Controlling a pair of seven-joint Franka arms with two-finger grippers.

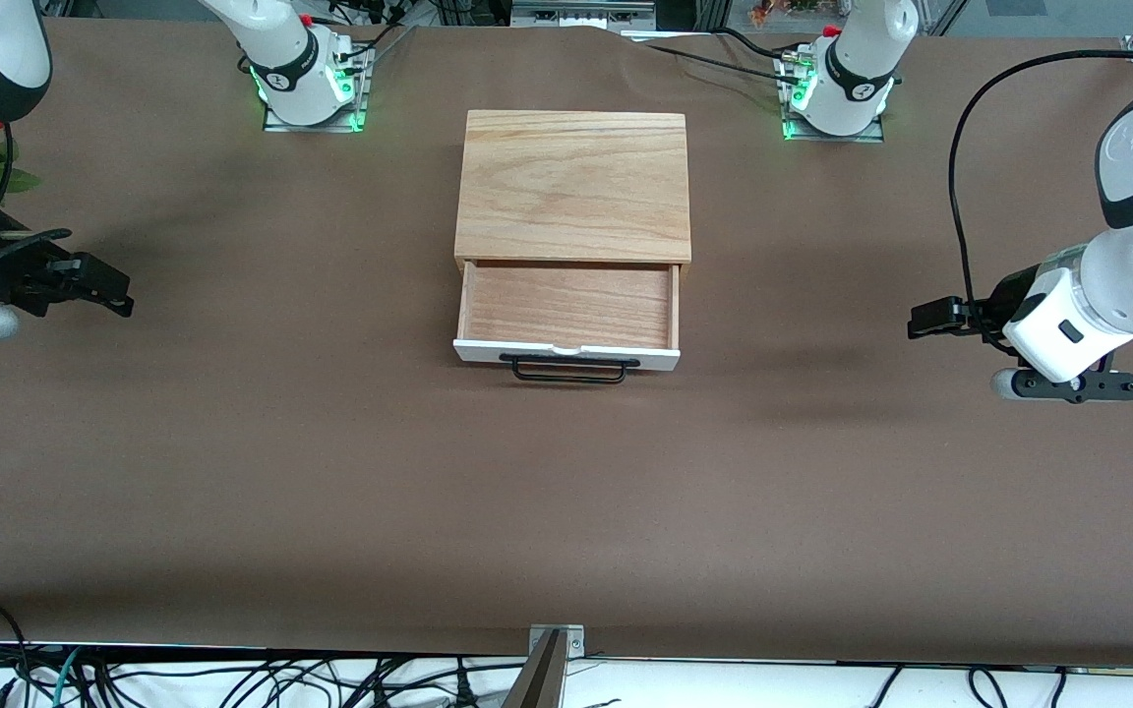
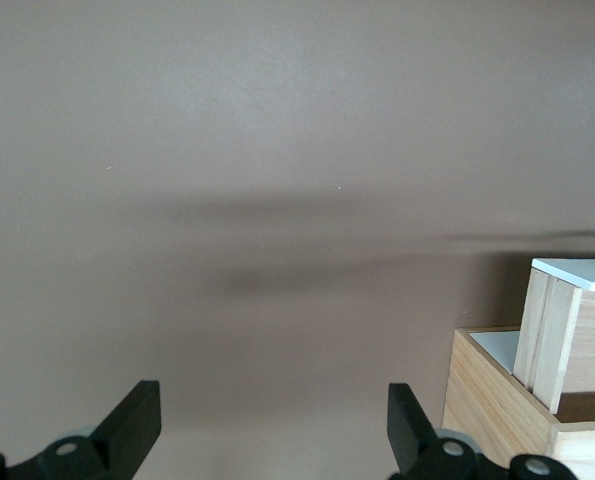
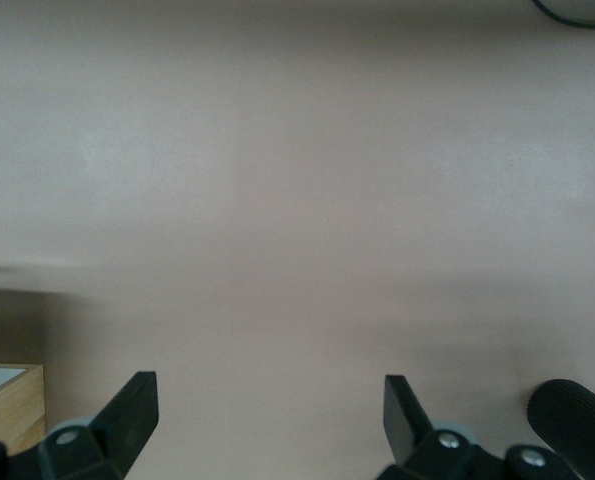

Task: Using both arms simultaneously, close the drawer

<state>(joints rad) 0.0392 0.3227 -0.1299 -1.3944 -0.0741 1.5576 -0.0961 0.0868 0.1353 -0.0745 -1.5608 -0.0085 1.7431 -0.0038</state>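
The drawer stands pulled out of its oak casing in the middle of the table, its white front panel and black wire handle facing the front camera, the tray empty. Closing it is not yet begun, as far as I can judge. To do it well, both grippers should come down in front of the white panel, one toward each end of it and clear of the handle, then push together at the same pace toward the casing. An uneven push would likely skew the tray in its slot and jam it, or slide the whole box along the table, so matched contact and a slow, straight drive seem wise. Fingers drawn together would probably give a firmer pushing face than spread ones.

The left gripper hangs over bare table at the left arm's end, well apart from the drawer, the fingers pointing nearly straight down. In the left wrist view its fingers are spread wide with nothing between them, and a corner of the drawer and casing shows off to one side.

The right gripper hangs over bare table at the right arm's end, likewise well apart and aimed straight down. Its fingers are also spread wide and hold nothing.
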